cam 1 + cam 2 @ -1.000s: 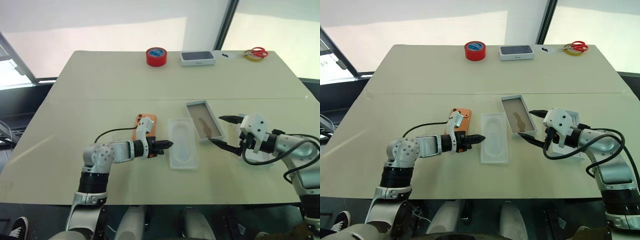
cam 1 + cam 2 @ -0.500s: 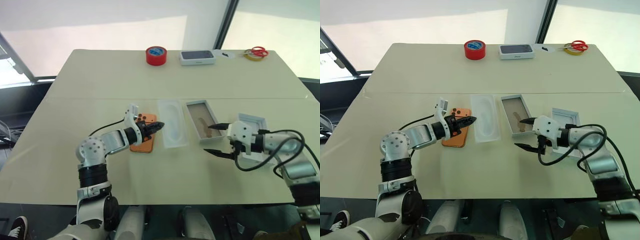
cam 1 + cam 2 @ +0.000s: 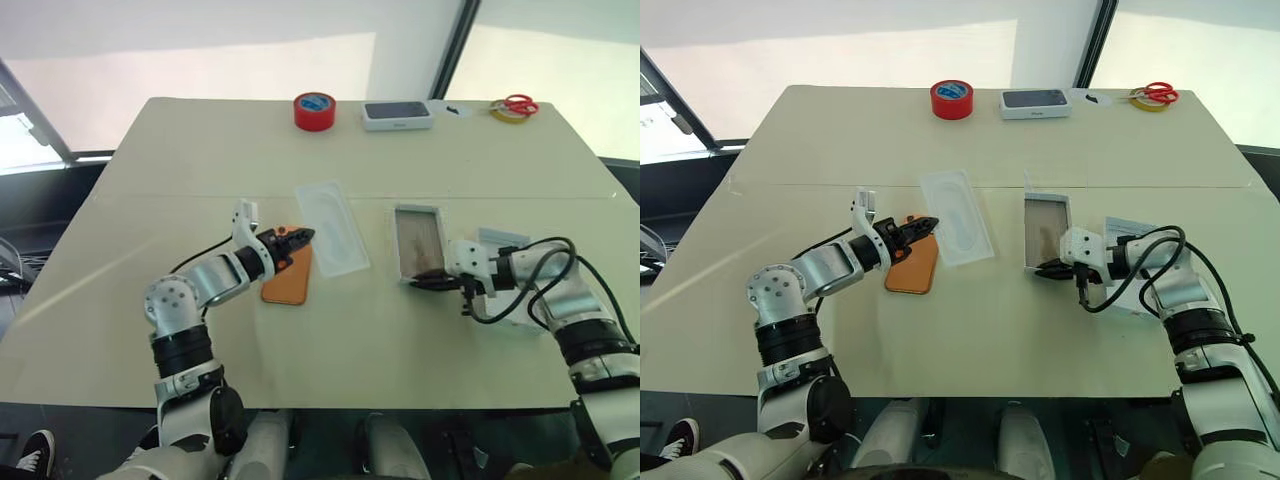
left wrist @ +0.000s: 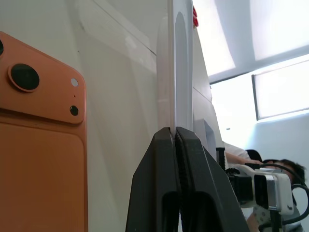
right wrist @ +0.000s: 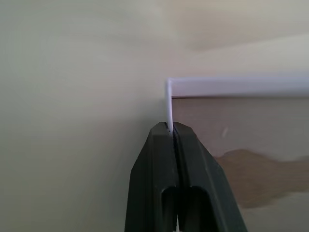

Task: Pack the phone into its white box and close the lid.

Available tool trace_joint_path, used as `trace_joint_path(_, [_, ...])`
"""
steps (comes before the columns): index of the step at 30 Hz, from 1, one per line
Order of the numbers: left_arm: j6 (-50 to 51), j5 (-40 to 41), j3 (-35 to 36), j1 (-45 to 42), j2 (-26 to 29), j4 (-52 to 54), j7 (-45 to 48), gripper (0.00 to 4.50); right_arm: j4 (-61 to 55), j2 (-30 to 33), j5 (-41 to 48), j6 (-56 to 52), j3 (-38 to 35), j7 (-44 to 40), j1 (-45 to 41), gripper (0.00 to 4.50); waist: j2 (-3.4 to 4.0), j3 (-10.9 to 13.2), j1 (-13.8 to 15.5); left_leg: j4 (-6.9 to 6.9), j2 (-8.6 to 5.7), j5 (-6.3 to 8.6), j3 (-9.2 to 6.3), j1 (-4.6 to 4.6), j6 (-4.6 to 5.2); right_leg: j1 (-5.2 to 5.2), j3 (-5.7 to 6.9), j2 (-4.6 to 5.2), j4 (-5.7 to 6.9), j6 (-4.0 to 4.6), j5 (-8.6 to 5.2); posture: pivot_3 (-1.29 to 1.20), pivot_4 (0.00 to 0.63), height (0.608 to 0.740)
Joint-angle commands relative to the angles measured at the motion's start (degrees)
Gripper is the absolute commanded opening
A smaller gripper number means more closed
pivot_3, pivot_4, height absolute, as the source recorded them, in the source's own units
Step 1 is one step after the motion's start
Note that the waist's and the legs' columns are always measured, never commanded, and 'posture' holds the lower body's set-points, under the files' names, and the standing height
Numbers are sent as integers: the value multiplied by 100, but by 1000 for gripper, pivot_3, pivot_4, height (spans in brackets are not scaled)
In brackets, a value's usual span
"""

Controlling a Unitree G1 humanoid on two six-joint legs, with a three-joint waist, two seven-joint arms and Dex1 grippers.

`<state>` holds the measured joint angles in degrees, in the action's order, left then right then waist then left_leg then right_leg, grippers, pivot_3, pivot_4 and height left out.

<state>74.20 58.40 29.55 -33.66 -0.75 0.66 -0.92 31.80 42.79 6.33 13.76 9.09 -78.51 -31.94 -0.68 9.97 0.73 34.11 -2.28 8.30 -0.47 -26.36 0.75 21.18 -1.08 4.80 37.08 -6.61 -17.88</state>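
Left eye view: the left gripper [image 3: 303, 235] is pinched closed on the left long edge of the white moulded insert [image 3: 330, 227], which is now held angled above the table [image 3: 200, 150], farther back and more to the left than a second ago. The phone [image 3: 288, 277] lies back-up just beside the insert's near left corner, under the left wrist. The right gripper [image 3: 425, 282], wide apart a second ago, has clamped on the near wall of the white box [image 3: 419, 240]; the box has turned to sit nearly square to the table's front edge. The lid [image 3: 512, 282] lies just beyond the right forearm, partly hidden by it and by the cable.

Right eye view: red tape [image 3: 952, 99], a closed dark-topped box [image 3: 1035, 102] and scissors [image 3: 1156, 93] remain along the far edge.

Left wrist view: the black fingers [image 4: 161, 183] meet on the thin white edge of the insert, with the orange phone alongside, its lenses showing.

Right wrist view: the fingers [image 5: 161, 169] are closed on the box's thin white wall at a corner, with the tan floor beyond.
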Motion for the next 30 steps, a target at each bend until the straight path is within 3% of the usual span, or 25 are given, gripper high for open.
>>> trace_joint_path(1, [-148, 410, 139, -203, -98, 165, -235, 0, -396, -204, 135, -84, 7, 5, 130, 85, 0, 0, -1, 0, 0, 0, 0, 0, 0, 0, 0, 0, 0, 0, 0, 0, 150, 738])
trace_joint_path(8, [-43, 1095, 83, -432, -27, 30, -417, 0, -1887, -653, 27, -903, 172, 704, 554, 85, 0, 0, -5, -1, 1, -3, -2, -2, -5, 9, 0, -4, 11, -2, 1, 0, 150, 738])
trace_joint_path(17, [-172, 866, -509, -479, 468, -332, 10, 0, -3107, -721, 291, -1714, 184, 957, 1031, 85, 0, 0, 9, 0, 0, -3, -2, -3, -5, 9, 0, -3, 8, 0, 1, 0, 150, 738])
trace_joint_path(20, [-216, 695, -773, -468, 586, -493, 281, 0, -3311, -679, 474, -1780, 96, 903, 1069, 860, 0, 0, 1, -4, 0, -2, -2, -4, -5, 12, -1, -2, 9, 0, 1, 0, 150, 738])
trace_joint_path(25, [-387, 449, -1118, -553, 678, -685, 767, 0, -3552, -316, 572, -1954, -257, 1048, 1239, 3246, 0, 0, 17, -7, 0, -2, -2, -5, -5, 15, -5, 0, 8, 3, -1, 0, 150, 738])
trace_joint_path(30, [-437, 154, -1507, -701, 789, -939, 1283, 0, -3768, 317, 859, -2278, -1002, 1101, 1657, 3246, 0, 0, 11, -8, -2, -1, -1, -10, -2, 13, -6, 9, -1, 18, -8, 0, 150, 738])
